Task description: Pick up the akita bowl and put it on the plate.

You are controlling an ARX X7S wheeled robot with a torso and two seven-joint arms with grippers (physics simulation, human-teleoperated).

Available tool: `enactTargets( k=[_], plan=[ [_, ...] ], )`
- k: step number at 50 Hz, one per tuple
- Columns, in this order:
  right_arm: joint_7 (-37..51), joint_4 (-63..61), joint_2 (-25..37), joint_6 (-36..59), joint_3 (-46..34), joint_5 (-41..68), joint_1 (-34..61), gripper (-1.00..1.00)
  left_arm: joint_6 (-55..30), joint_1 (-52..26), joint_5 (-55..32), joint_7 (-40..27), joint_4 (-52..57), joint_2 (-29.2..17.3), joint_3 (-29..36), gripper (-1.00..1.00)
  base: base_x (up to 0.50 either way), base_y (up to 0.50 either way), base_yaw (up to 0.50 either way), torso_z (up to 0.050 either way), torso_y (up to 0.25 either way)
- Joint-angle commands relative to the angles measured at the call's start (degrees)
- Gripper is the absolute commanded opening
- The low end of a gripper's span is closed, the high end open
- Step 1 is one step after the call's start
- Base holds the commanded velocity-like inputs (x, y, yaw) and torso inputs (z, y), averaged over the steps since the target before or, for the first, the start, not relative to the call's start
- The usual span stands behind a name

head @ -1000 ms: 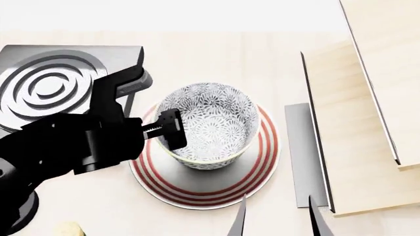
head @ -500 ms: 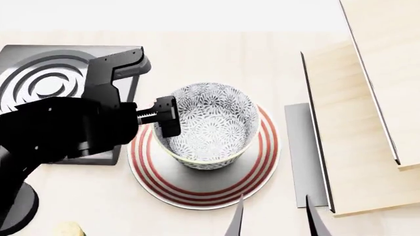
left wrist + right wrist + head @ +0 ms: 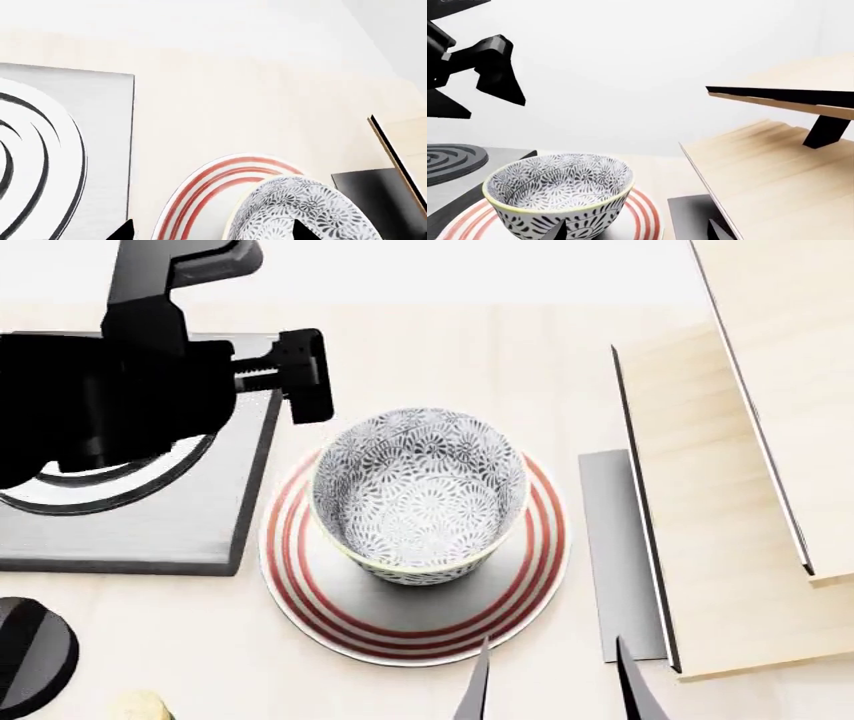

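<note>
The akita bowl (image 3: 418,498) sits on the plate (image 3: 400,625), below the spread, empty left end effector (image 3: 304,375).

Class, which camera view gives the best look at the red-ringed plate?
The head view: the plate shows nearly whole under the akita bowl. The left wrist view shows only part of its rim; the right wrist view shows low slivers beside the bowl.

Left arm (image 3: 94,400): matte black, blocky housing, angular bracket on top, ribbed threaded rod leading to flat rectangular pincer (image 3: 304,375) plate. Right pincer (image 3: 554,685): two slim dark grey tapering blades, pointed tips. Round black disc (image 3: 30,655), base part, near lower corner.
</note>
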Motion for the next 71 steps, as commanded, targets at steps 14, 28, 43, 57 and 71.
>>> enactTargets(
  k=[14,28,43,57,71],
  plan=[
    [1.4,-3.1,1.0,1.2,0.6,-0.5,-0.3,1.0,19.9,-12.5,9.2,-21.9,53.4,-33.4,-2.9,1.0,0.0,0.0,0.0,0.0,0.0],
    [2.7,-7.5,2.2,3.9,1.5,-1.2,-0.1,1.0,29.6,-10.4,21.4,-30.6,72.8,-46.1,-2.8,1.0,0.0,0.0,0.0,0.0,0.0],
    [5.4,-18.3,5.0,9.9,3.9,-3.3,-0.7,1.0,42.3,-1.7,35.4,-34.4,84.8,-57.8,-1.2,1.0,0.0,0.0,0.0,0.0,0.0],
    [8.6,-33.8,8.7,15.0,8.2,-5.5,-3.8,1.0,52.4,8.5,55.0,-42.2,91.4,-63.8,2.6,1.0,0.0,0.0,0.0,0.0,0.0],
    [10.9,-41.7,11.0,12.8,11.4,-7.5,-9.3,1.0,59.6,19.1,80.7,-61.2,92.4,-64.7,4.0,1.0,0.0,0.0,0.0,0.0,0.0]
  ],
)
